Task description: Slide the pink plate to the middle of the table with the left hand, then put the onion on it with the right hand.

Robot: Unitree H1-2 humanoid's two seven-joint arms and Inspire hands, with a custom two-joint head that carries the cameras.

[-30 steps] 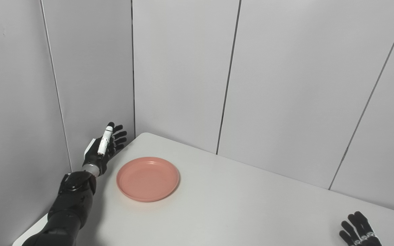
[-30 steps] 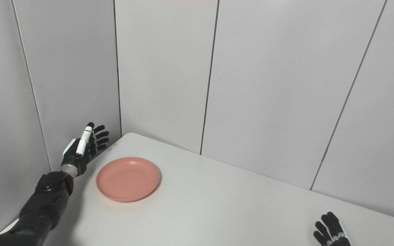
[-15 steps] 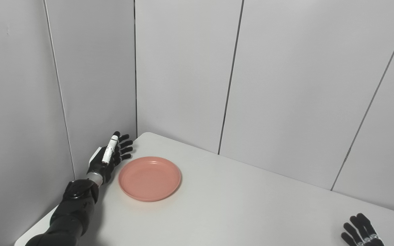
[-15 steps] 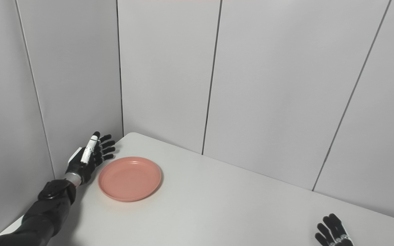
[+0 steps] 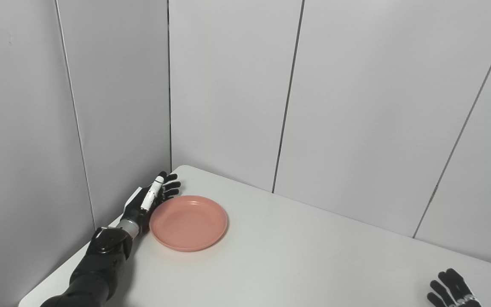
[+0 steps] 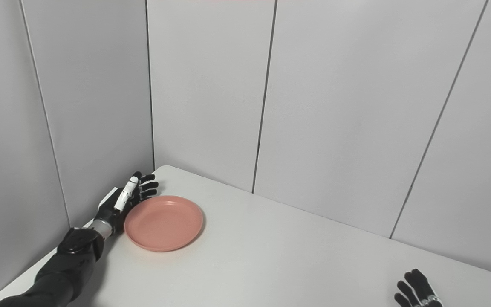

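A pink plate (image 5: pixel 188 222) lies on the white table (image 5: pixel 296 260) near its far left corner. My left hand (image 5: pixel 149 200) stands edge-on against the plate's left rim, fingers straight and apart, holding nothing. The same left hand (image 6: pixel 125 199) and plate (image 6: pixel 163 221) show in the right eye view. Only the spread fingertips of my right hand (image 5: pixel 451 291) show at the bottom right edge, resting low over the table. No onion is in view.
Grey wall panels (image 5: pixel 237 85) close off the table's back and left side, close behind the left hand. The table's left edge (image 5: pixel 58 275) runs just beside my left forearm.
My left hand has come down and rightward from beside the wall to the plate's left rim. The plate has barely shifted. The right hand stays put.
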